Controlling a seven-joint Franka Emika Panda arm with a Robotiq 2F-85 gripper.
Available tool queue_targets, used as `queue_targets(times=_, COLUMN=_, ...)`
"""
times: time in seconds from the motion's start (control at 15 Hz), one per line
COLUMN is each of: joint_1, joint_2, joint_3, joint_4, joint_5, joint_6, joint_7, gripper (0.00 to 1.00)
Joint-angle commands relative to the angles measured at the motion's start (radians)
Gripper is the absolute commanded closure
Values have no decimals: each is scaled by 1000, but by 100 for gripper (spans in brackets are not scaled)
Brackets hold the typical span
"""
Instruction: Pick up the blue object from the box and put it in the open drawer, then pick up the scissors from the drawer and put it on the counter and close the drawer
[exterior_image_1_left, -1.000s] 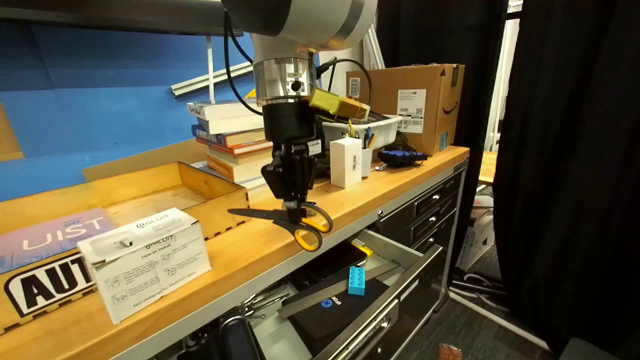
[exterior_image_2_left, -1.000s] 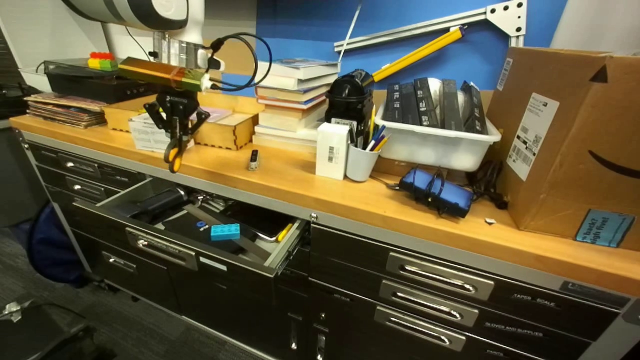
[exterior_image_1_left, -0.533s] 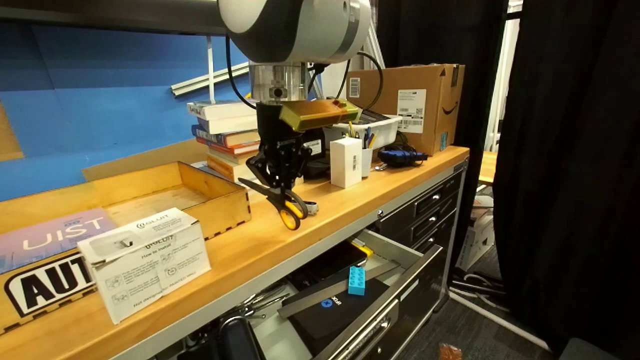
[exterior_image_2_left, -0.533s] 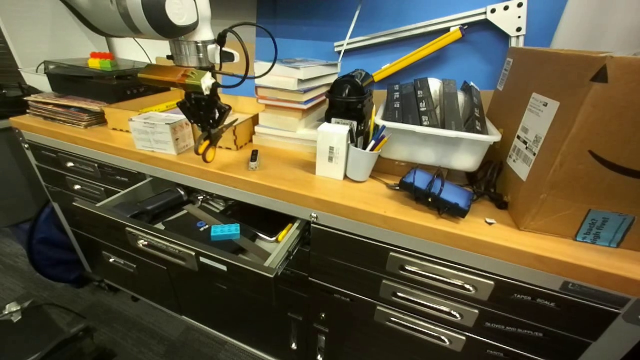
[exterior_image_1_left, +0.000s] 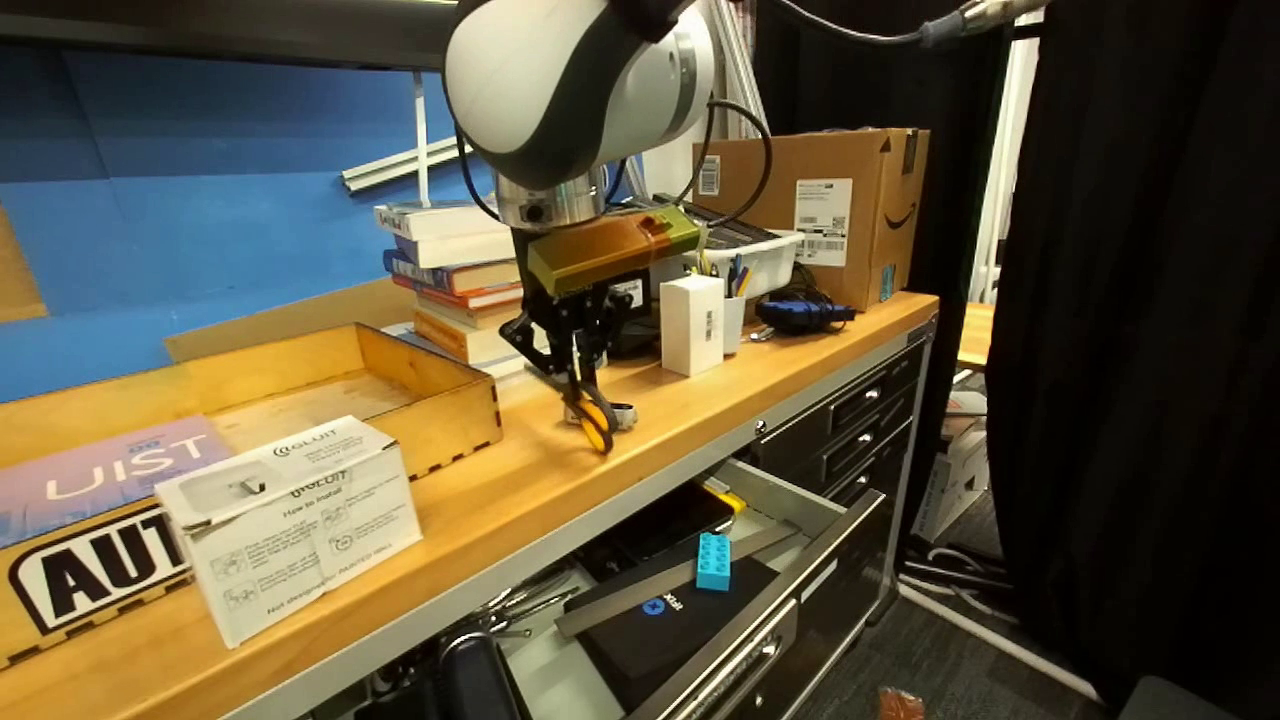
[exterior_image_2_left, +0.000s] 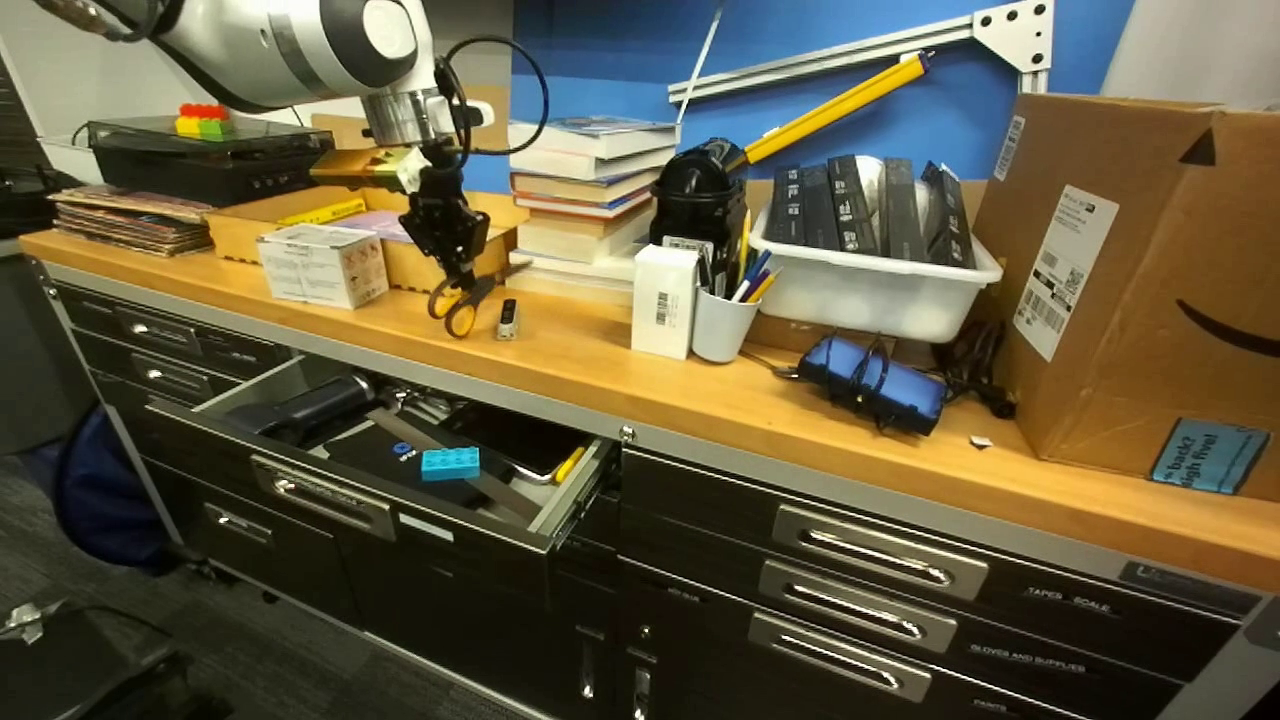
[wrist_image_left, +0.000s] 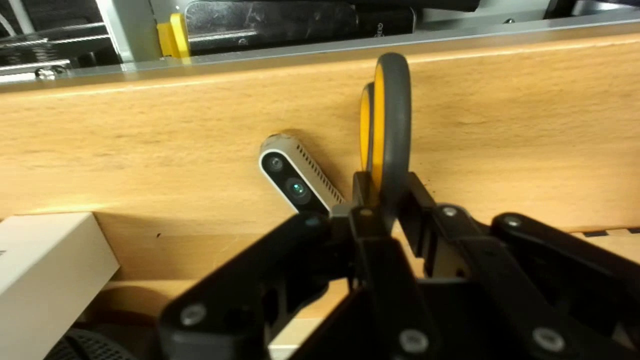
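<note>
My gripper (exterior_image_1_left: 580, 385) (exterior_image_2_left: 460, 280) (wrist_image_left: 382, 185) is shut on the scissors (exterior_image_1_left: 597, 420) (exterior_image_2_left: 462, 314) (wrist_image_left: 397, 115), with yellow-and-black handles pointing down. I hold them low over the wooden counter (exterior_image_1_left: 490, 525) (exterior_image_2_left: 590, 350) (wrist_image_left: 150, 145); I cannot tell whether they touch it. The blades stick out past the fingers. The blue object, a toy brick (exterior_image_1_left: 714, 561) (exterior_image_2_left: 450, 463), lies on a black box in the open drawer (exterior_image_1_left: 785, 490) (exterior_image_2_left: 215, 455). The white box (exterior_image_1_left: 290, 530) (exterior_image_2_left: 325, 265) stands on the counter in both exterior views.
A small camera (exterior_image_2_left: 507, 320) (wrist_image_left: 300, 175) lies beside the scissors. An upright white box (exterior_image_1_left: 692, 325) (exterior_image_2_left: 664, 302) and pen cup (exterior_image_2_left: 724, 325) stand farther along. Books (exterior_image_2_left: 590, 200) and a wooden tray (exterior_image_1_left: 430, 410) are behind. A cardboard box (exterior_image_2_left: 1130, 300) stands at the end.
My gripper has carried the scissors back over the counter and lower, toward the small camera, and the wrist has turned. The drawer and blue brick have not moved.
</note>
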Motion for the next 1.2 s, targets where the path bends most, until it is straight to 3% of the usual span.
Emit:
queue_targets(times=0.0, joint_1=34, joint_2=36, joint_3=-5, joint_4=64, joint_5=-11, joint_6=-28, joint_7=29, gripper=48)
queue_targets(times=0.4, joint_1=51, joint_2=-58, joint_3=3, joint_4=16, joint_5=8, joint_6=-33, joint_7=2, gripper=1)
queue_targets(times=0.67, joint_1=26, joint_2=-161, joint_3=22, joint_4=-59, joint_5=153, joint_6=-155, joint_7=-188, gripper=0)
queue_targets(times=0.93, joint_1=9, joint_2=-255, joint_3=4, joint_4=-232, joint_5=322, joint_6=-287, joint_7=-316, gripper=0)
queue_targets(times=1.13, joint_1=0, joint_2=-243, joint_3=-3, joint_4=-342, joint_5=325, joint_6=-234, joint_7=-310, gripper=0)
